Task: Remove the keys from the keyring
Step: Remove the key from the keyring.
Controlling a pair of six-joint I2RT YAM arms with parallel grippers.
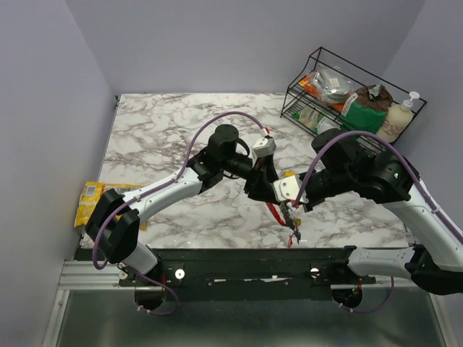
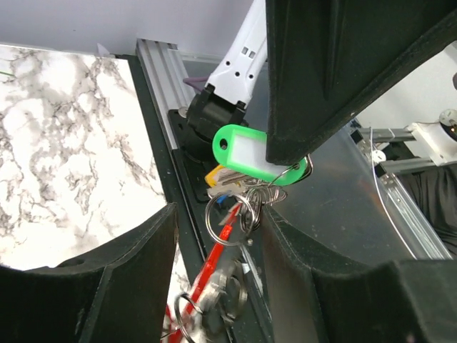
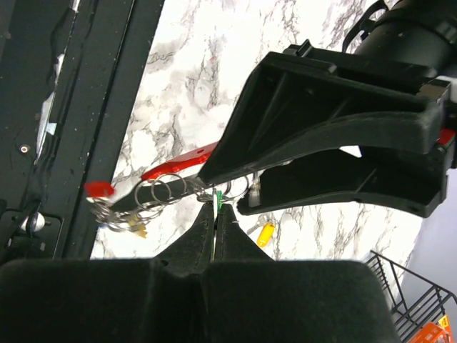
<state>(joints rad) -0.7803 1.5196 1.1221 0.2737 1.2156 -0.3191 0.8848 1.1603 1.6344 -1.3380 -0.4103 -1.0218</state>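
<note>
The left gripper (image 2: 218, 239) stands wide, its jaws straddling the red-and-grey keyring (image 2: 214, 261), seemingly without touching it. The right gripper (image 3: 216, 214) is pinched tight on the green key tag (image 2: 243, 146), and the other keys (image 2: 225, 179) bunch just beside its jaws.

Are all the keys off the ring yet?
Not yet. One yellow key lies loose on the table, probably already off. Right now the right gripper pinches the green key, still linked to the red keyring that the open left gripper straddles. The other keys still hang there.
</note>
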